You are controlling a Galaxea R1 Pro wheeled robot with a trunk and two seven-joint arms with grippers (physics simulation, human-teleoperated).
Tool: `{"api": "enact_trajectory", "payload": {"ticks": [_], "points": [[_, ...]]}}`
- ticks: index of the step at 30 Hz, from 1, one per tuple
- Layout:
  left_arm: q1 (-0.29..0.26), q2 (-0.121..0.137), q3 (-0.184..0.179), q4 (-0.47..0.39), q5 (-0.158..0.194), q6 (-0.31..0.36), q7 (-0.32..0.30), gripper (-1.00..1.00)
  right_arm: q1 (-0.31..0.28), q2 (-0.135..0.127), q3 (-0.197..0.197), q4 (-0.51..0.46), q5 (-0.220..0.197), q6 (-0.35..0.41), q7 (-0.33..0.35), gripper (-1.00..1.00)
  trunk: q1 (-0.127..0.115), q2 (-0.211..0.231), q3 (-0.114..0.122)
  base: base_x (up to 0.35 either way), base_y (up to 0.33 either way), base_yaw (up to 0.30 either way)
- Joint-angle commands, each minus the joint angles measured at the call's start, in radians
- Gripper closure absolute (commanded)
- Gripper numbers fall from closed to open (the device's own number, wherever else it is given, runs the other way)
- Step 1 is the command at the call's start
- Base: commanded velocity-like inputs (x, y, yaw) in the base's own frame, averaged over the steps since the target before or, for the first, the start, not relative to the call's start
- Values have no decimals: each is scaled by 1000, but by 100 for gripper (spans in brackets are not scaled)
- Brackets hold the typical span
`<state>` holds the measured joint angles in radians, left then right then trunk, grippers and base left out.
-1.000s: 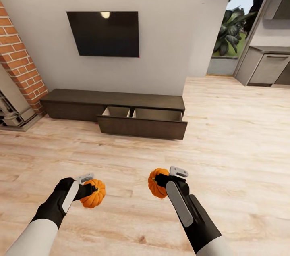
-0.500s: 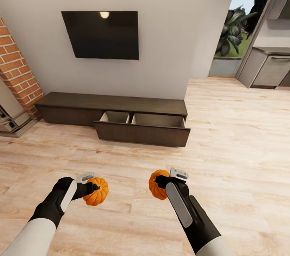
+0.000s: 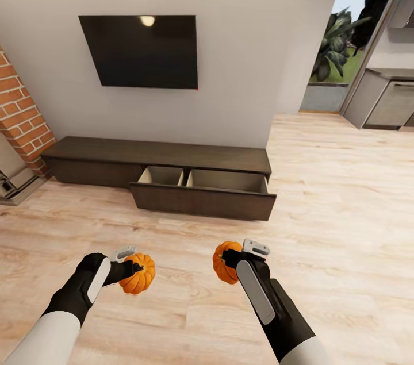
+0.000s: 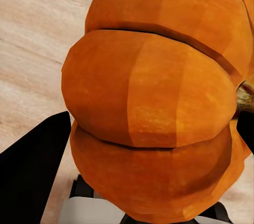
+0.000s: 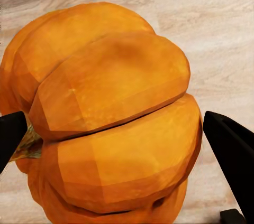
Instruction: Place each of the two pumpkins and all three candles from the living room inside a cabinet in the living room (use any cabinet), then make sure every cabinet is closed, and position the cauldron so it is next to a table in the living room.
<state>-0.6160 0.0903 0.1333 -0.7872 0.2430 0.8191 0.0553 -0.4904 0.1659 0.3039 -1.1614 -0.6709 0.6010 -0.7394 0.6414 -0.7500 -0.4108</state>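
Low in the head view, the left gripper (image 3: 131, 269) is holding one orange pumpkin (image 3: 138, 273) at the lower left of the frame, its dark fingers closed against the ribbed sides. The right gripper (image 3: 230, 262) is doing the same at lower centre, clamped on the second pumpkin (image 3: 222, 262). Both pumpkins are hanging in the air above the pale wooden floor (image 3: 322, 221), well apart from each other.

In the left wrist view the pumpkin (image 4: 153, 97) is taking up nearly the whole picture, with a black finger (image 4: 32, 171) showing at its side and a bit of stem (image 4: 244, 97) at the edge. In the right wrist view the other pumpkin (image 5: 106, 118) is sitting between two black fingers (image 5: 233, 155), its stem (image 5: 26, 145) peeking out beside one of them.

Across the middle of the head view, the long dark-brown cabinet (image 3: 103, 152) is standing against the white wall (image 3: 241, 37), with a wide drawer (image 3: 201, 192) on its right half pulled out and showing two pale compartments. A black television (image 3: 141, 52) is hanging above it. A brick column (image 3: 20, 112) is standing at the left edge, and grey kitchen cupboards (image 3: 385, 100) are showing at the upper right beside a window (image 3: 345, 26) with green plants beyond.
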Motion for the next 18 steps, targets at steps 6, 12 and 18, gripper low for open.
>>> {"api": "enact_trajectory", "payload": {"ticks": [6,12,18], "points": [[-1,2,0,-1,13,5,6,100,-1,0,3,-1,-7,0,-6,100,1,-1,-1,344,0,0],[-1,2,0,-1,13,5,6,100,-1,1,3,-1,-7,0,-6,100,1,-1,-1,344,0,-102],[-1,2,0,-1,12,5,5,100,-1,1,3,-1,-7,0,13,100,1,-1,-1,344,0,-275]]}}
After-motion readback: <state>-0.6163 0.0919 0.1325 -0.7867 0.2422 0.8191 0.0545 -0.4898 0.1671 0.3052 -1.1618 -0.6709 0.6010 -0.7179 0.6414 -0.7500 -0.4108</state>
